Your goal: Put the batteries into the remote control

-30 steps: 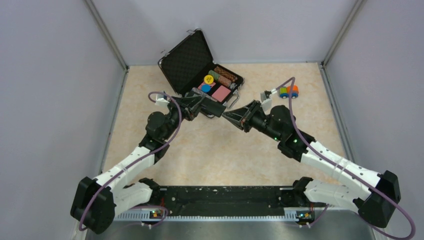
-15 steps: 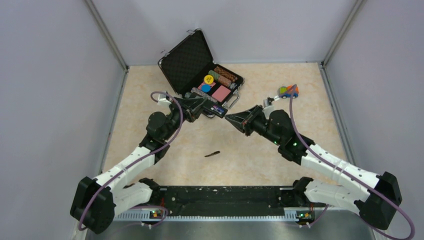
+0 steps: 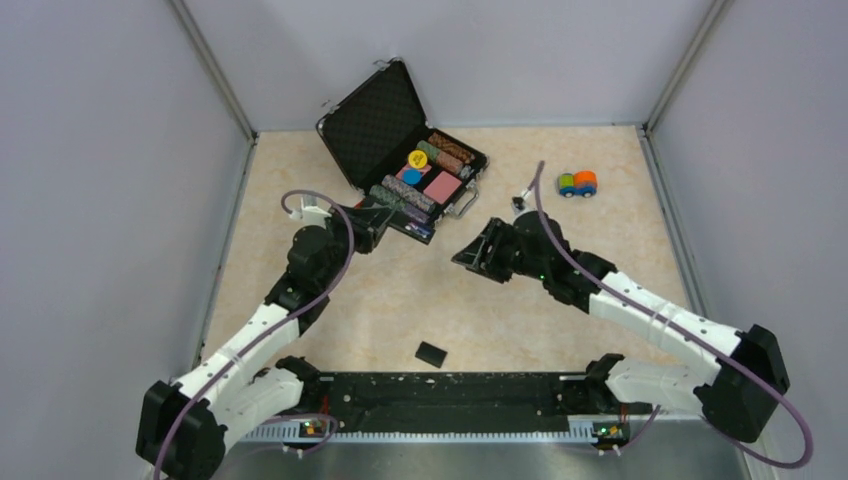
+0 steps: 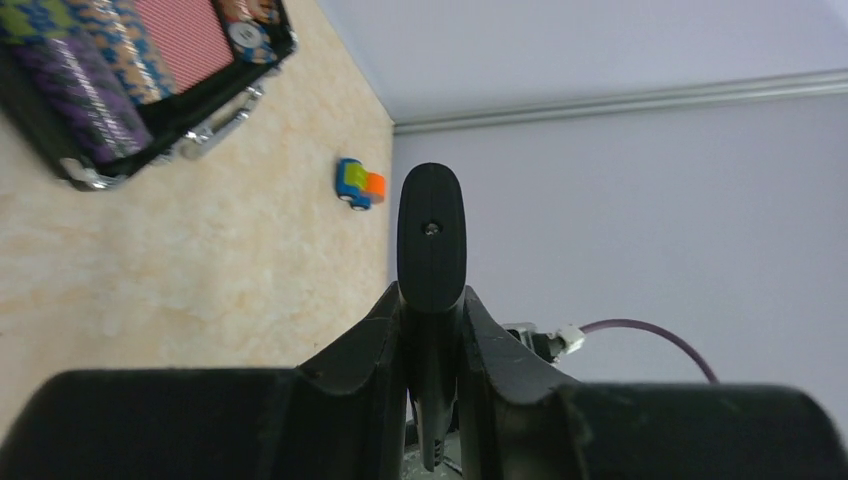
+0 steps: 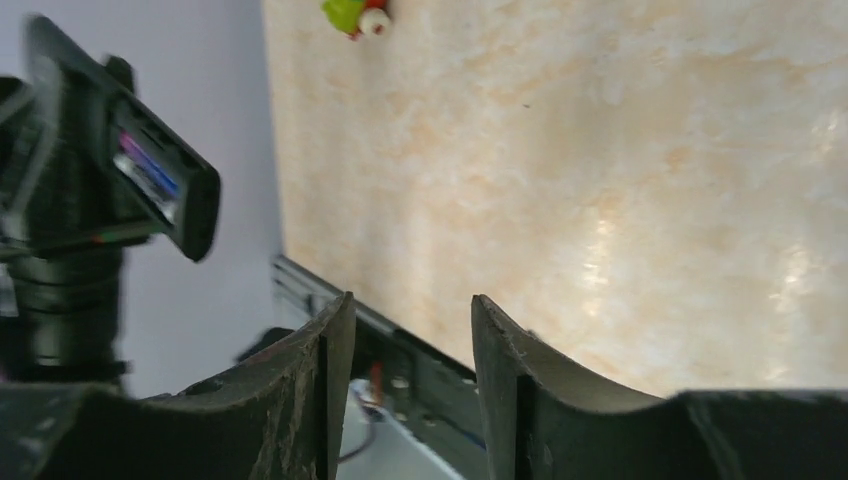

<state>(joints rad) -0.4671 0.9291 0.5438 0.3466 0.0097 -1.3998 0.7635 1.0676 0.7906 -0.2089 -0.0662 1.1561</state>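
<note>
Left hand (image 4: 432, 305) clamped shut on remote (image 4: 431, 230), held off tabletop (image 3: 520, 320). Cover (image 3: 432, 353), absent from tabletop a second earlier, now lay by arm bases. Right hand (image 5: 412, 310) had spread, empty. Purple battery (image 5: 150, 170) apparently seated in opened remote; other unseen.

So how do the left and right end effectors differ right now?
Grip: the left end effector is shut on the remote control, while the right end effector stands open with nothing between its fingers.
Place: the left end effector sits close beside the poker chip case, while the right end effector is over bare table nearer the middle.
Shared: both are black two-finger units angled inward toward each other.
</note>
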